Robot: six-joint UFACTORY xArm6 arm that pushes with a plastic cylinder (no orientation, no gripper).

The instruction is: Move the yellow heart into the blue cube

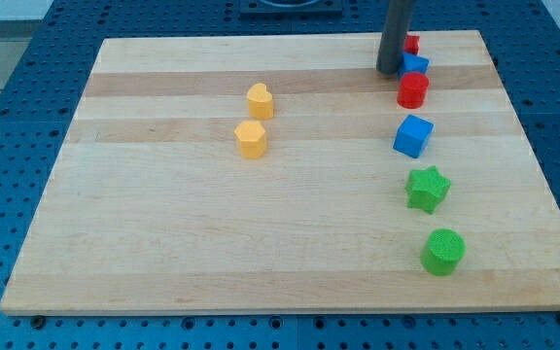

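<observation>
The yellow heart [259,100] lies in the upper middle of the wooden board [163,243]. The blue cube [413,135] sits to the view's right, well apart from the heart. My tip [388,72] is at the view's top right, just left of a small blue block [416,65], above the blue cube and far right of the heart. It touches neither the heart nor the cube.
A yellow hexagon [251,139] lies just below the heart. A red block [411,44] sits behind the rod, a red cylinder [412,90] above the blue cube. A green star [428,189] and a green cylinder [442,252] lie lower right.
</observation>
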